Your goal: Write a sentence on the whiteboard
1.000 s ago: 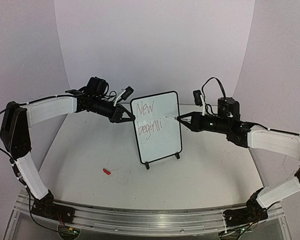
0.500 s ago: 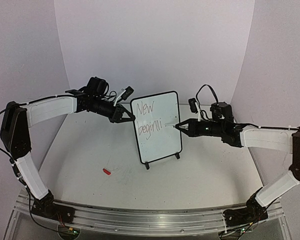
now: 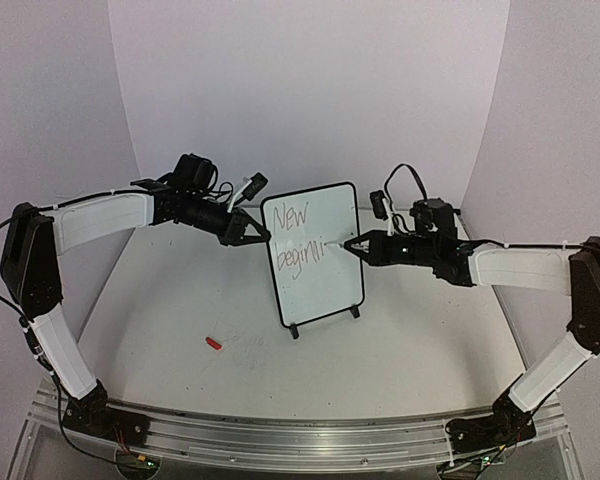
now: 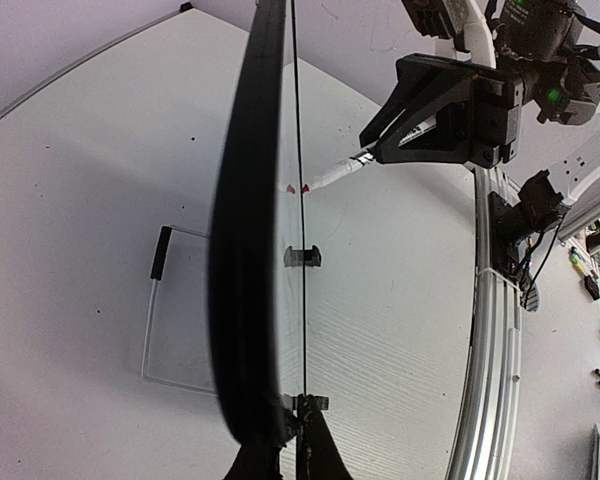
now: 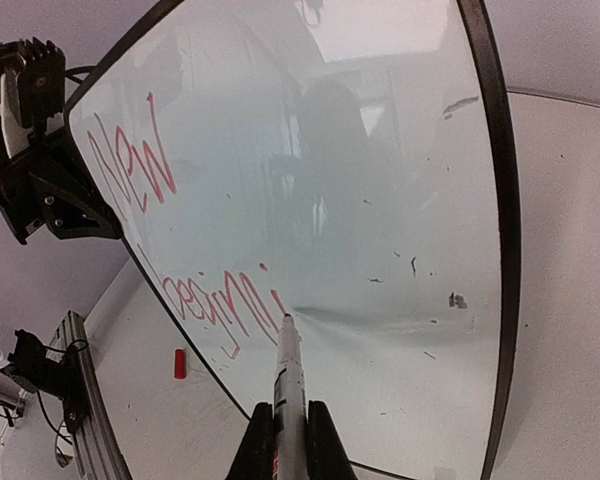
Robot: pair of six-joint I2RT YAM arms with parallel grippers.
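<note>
The whiteboard (image 3: 332,290) is held upright at frame centre, its left edge seemingly pinched by the closed left gripper (image 3: 254,232). A marker (image 5: 288,370) is clamped in the right gripper (image 3: 356,246) at centre right. Its long axis is pointed leftward, with the tip set against the board just past the sentence's (image 3: 300,249) "beginni".

White backdrop walls (image 3: 310,90) curve around white table (image 3: 400,350); soft even light.
</note>
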